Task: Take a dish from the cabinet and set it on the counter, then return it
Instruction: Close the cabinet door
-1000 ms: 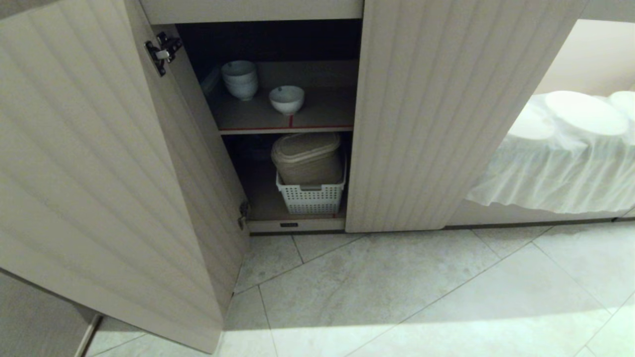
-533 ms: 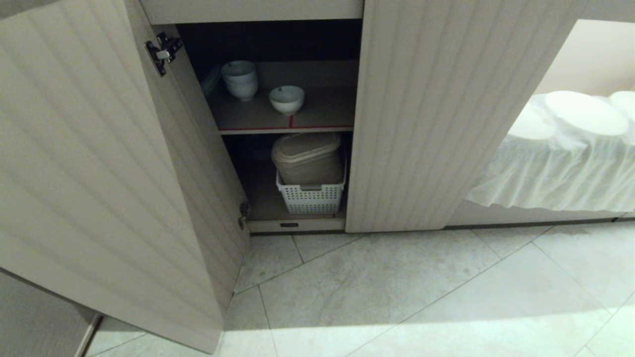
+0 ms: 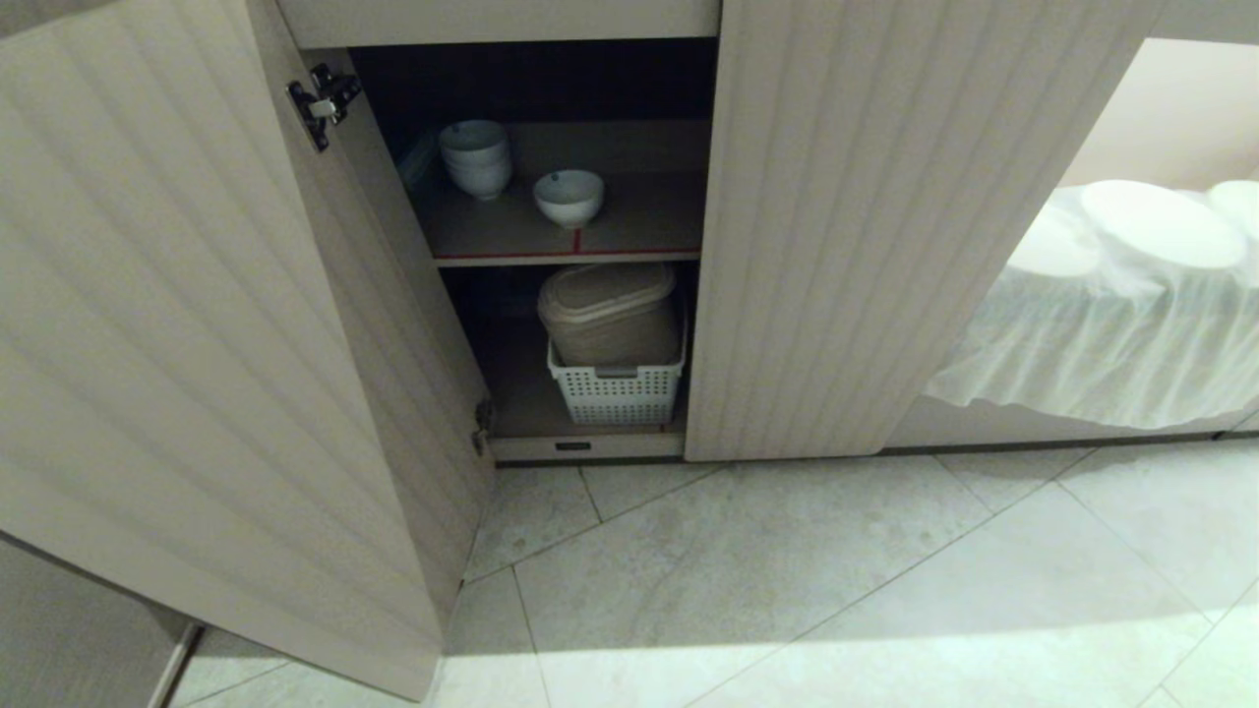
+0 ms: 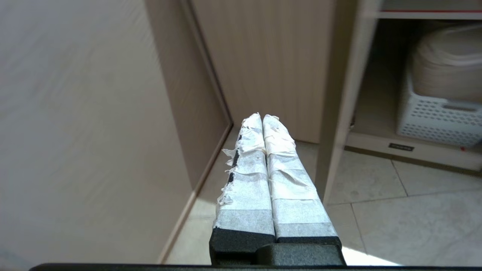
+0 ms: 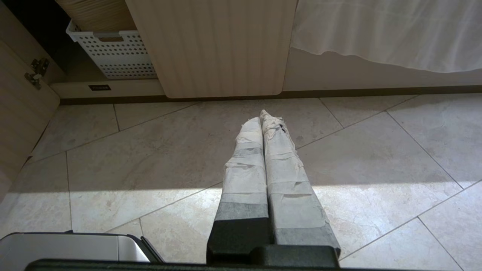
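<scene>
The cabinet [image 3: 551,246] stands with its left fluted door [image 3: 197,344] swung wide open toward the camera and its right fluted door [image 3: 866,226] closed. The dish [image 3: 569,197], a single white bowl, sits upright on the upper shelf [image 3: 639,221], near the front edge, which carries a strip of red tape. A stack of white bowls [image 3: 475,157] stands on the same shelf, farther back and nearer the hinge side, just beside the dish but not touching it. On the lower shelf, a white perforated basket [image 3: 617,393] holds a beige lidded container [image 3: 610,315]. To the right of the cabinet, a white cloth [image 3: 1111,324] drapes over an adjacent opening. The floor [image 3: 836,580] is pale tile with diagonal joints. Neither arm appears in the head view. In the left wrist view, the left gripper [image 4: 262,117] is low over the tile, beside the edge of the open door, with the basket [image 4: 437,120] and the container [image 4: 448,64] visible past the door edge; its tape-wrapped fingers [image 4: 248,177] are pressed together and hold nothing. In the right wrist view, the right gripper [image 5: 263,116] points nearly level toward the cabinet base, above the tile in front of the closed door [image 5: 214,45]; its taped fingers [image 5: 290,177] are likewise pressed together and empty.
</scene>
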Motion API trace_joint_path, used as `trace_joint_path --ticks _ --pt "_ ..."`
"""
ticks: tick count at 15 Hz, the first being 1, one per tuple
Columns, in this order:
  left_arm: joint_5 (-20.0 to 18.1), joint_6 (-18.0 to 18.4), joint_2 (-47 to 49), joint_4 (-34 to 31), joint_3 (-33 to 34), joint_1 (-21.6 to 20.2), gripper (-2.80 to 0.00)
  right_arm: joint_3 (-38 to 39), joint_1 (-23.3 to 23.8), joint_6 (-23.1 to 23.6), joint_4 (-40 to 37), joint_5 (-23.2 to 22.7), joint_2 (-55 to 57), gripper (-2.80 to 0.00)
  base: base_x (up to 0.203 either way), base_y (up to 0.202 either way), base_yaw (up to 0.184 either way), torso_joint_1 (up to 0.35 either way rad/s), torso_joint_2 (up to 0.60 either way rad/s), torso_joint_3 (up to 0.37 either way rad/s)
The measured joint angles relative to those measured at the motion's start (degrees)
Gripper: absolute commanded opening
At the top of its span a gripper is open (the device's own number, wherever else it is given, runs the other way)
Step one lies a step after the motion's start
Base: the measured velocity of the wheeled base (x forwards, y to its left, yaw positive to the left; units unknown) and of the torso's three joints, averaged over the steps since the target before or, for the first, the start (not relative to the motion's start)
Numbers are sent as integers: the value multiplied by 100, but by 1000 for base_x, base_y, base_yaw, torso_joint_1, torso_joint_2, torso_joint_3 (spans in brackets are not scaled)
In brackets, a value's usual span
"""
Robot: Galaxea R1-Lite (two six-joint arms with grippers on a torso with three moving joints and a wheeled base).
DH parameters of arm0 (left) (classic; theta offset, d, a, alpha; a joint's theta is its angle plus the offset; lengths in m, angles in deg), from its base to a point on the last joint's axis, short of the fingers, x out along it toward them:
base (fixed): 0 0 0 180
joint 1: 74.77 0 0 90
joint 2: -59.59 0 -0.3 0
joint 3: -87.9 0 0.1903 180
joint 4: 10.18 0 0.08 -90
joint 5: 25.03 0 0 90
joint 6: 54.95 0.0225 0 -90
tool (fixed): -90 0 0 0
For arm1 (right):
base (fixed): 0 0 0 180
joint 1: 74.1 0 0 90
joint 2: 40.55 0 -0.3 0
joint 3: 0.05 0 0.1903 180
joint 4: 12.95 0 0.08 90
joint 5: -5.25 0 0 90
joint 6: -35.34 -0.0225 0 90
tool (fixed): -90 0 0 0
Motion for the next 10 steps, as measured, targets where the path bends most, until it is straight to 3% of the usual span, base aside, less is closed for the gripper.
trace_joint_path --ticks 4,10 --pt "689 -683 674 -3 -271 11 -280 0 -2 -2 0 0 0 -280 0 0 0 0 0 0" --pt "1454 -881 1045 2 -543 15 -280 0 0 -2 5 0 0 -280 0 0 0 0 0 0"
